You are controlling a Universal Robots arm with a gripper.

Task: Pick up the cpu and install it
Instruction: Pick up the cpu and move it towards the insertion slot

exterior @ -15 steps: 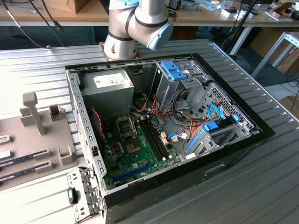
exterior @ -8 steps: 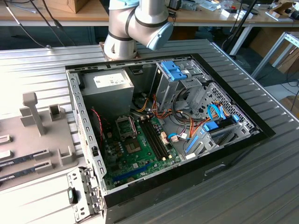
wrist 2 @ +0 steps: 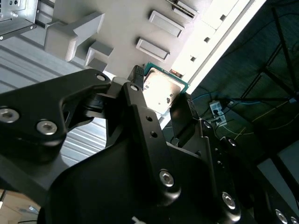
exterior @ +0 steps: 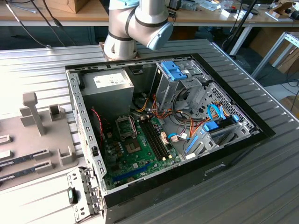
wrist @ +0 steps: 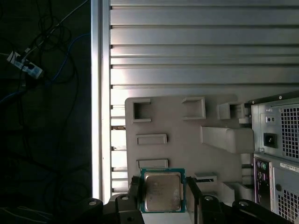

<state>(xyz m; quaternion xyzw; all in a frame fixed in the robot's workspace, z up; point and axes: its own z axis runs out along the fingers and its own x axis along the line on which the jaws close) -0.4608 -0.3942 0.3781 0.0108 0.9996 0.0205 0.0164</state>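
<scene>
Closest to the wrist cameras, the black gripper (wrist: 162, 195) is clenched on the cpu (wrist: 162, 189), a flat square chip with a silvery metal top and a thin green rim. One dark finger (wrist: 136, 193) presses each of two opposite edges. The second wrist view shows the same grasp at a slant, with the chip's bright top facing the camera. The chip hangs in the air above a pale grey moulded tray (wrist: 187, 130), which has raised blocks and shallow rectangular pockets. The tray lies on a ribbed metal counter (wrist: 201, 46). Just beyond the tray stands the back panel of a computer case (wrist: 275, 154).

In the exterior view, the case (exterior: 88, 140) lies open on the counter, with the grey tray at its side toward the exterior view's left. Inside the case, a green motherboard (exterior: 135, 154) carries a square socket frame (exterior: 125, 125). Farther back sits a grey power supply (exterior: 105, 91), and behind that rises the robot arm (exterior: 135, 23).
</scene>
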